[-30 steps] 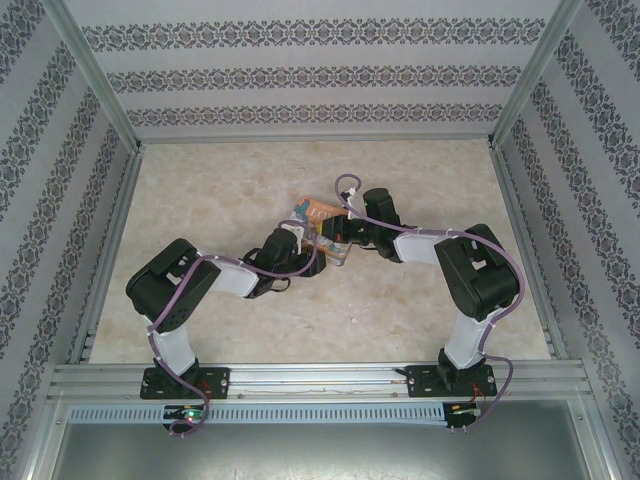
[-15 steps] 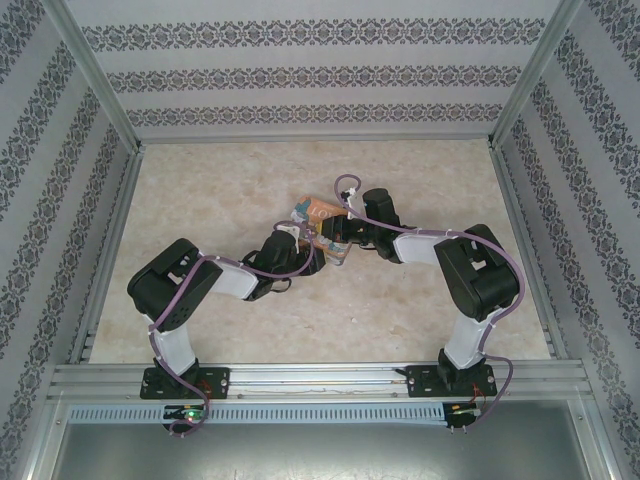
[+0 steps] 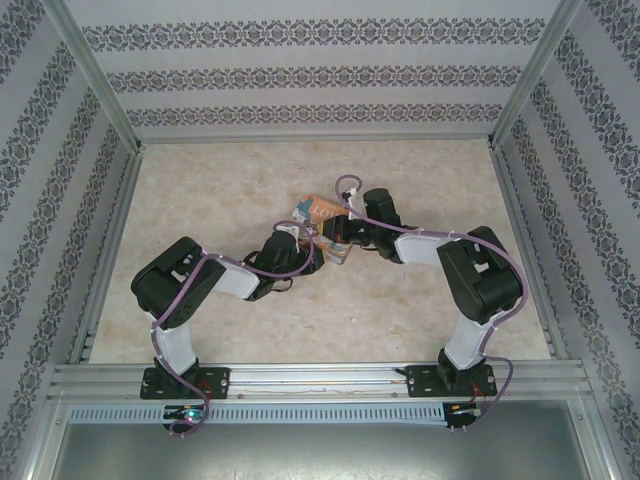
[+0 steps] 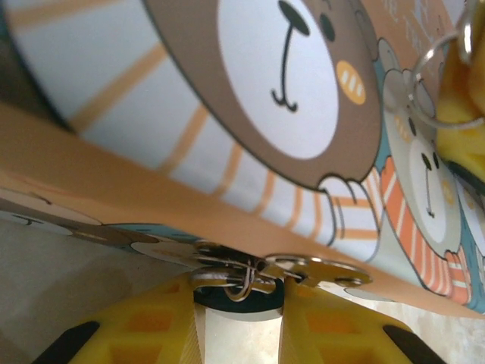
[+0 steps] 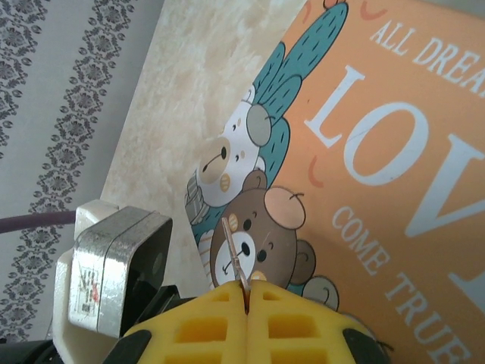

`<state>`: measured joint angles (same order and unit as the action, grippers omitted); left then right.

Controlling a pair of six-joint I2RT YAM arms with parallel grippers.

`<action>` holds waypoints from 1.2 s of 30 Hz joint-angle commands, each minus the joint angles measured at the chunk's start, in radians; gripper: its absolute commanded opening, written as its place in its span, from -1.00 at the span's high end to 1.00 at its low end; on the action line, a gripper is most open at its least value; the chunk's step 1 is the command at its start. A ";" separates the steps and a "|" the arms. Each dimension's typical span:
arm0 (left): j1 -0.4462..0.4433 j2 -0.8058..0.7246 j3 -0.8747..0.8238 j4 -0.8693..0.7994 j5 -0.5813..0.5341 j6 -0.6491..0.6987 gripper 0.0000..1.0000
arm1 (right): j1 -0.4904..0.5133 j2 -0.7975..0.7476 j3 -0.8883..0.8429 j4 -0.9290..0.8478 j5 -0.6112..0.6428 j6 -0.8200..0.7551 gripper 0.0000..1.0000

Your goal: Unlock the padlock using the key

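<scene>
Box [image 3: 322, 212] on table [image 3: 200, 210], mid; L claw [image 4: 242, 294] at its left, R claw [image 5: 248, 288] right, gripping key [image 5: 235, 254].

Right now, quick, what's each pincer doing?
Left pincer: narrowly apart around small metal rings; grip cannot be told.
Right pincer: shut on a thin key.

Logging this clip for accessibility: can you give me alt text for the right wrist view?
The right gripper, shut, pinches a thin metal blade, probably the key seen edge-on, in front of an orange box printed with LOVE and cartoon bears. A marbled table and patterned wall show at left.
</scene>
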<state>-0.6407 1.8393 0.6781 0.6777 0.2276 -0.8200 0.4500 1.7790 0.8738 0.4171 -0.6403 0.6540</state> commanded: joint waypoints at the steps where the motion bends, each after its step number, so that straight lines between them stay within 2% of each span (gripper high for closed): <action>1: -0.001 0.001 0.024 0.012 -0.008 -0.001 0.54 | 0.014 -0.052 -0.013 -0.105 -0.013 -0.015 1.00; 8: -0.001 -0.043 0.038 -0.031 0.035 0.001 0.54 | -0.011 -0.239 -0.095 -0.087 0.043 -0.090 1.00; 15: -0.001 -0.060 0.055 -0.051 0.099 -0.046 0.54 | -0.006 -0.439 -0.333 -0.054 0.131 -0.202 1.00; 20: -0.001 -0.068 0.071 -0.072 0.133 -0.078 0.53 | 0.049 -0.524 -0.484 0.006 0.241 -0.248 1.00; 25: -0.001 -0.076 0.084 -0.100 0.148 -0.086 0.53 | 0.143 -0.511 -0.576 0.079 0.380 -0.296 1.00; 36: -0.001 -0.075 0.093 -0.110 0.153 -0.093 0.53 | 0.198 -0.342 -0.582 0.261 0.502 -0.339 1.00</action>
<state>-0.6403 1.8053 0.7441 0.5671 0.3634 -0.8997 0.6334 1.4162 0.2924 0.5907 -0.1986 0.3527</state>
